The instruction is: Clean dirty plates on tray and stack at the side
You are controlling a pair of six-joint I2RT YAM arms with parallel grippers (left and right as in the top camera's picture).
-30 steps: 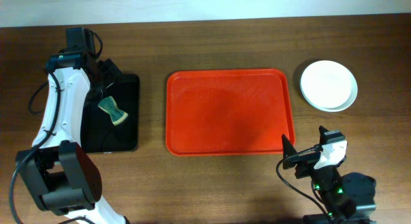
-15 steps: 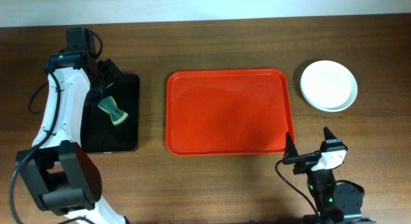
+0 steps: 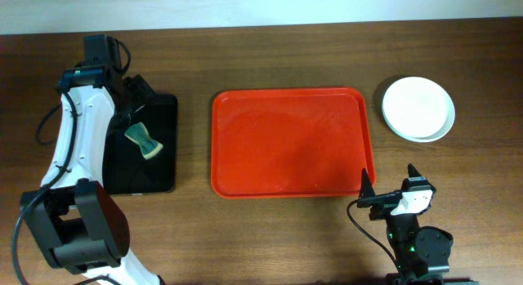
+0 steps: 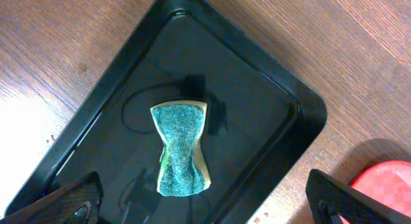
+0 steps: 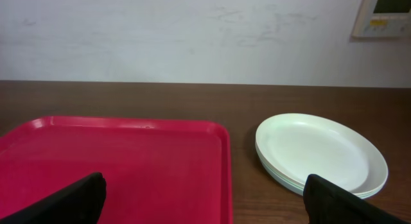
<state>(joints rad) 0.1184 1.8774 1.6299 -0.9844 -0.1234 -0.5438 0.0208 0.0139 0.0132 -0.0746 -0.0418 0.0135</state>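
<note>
I am holding my left fingers [image 4: 70, 201] spread wide, their two dark tips showing only at the bottom corners of my wrist view, and the left gripper [image 4: 209, 208] is hanging above the black tray [image 4: 270, 89]. A teal-green sponge [image 4: 181, 149], pinched at the waist and pale yellow along its edge, is lying flat on the tray's floor between and just ahead of those tips, apart from them. My right fingers [image 5: 64, 198] are standing equally wide, and the right gripper [image 5: 205, 201] is pointing level across the table [image 5: 244, 102] from its near edge, just beside the red tray's near right corner. The red tray [image 5: 128, 166] is lying directly ahead and to the left of those fingers, in the middle of the table. The plates [image 5: 321, 150] are sitting stacked one on another on the wood to the right of the red tray, near its far right corner and apart from its rim, their layered edges showing pale mint. I cannot tell from the rims how many are there. A pale wall [image 5: 192, 31] is rising behind the table.
</note>
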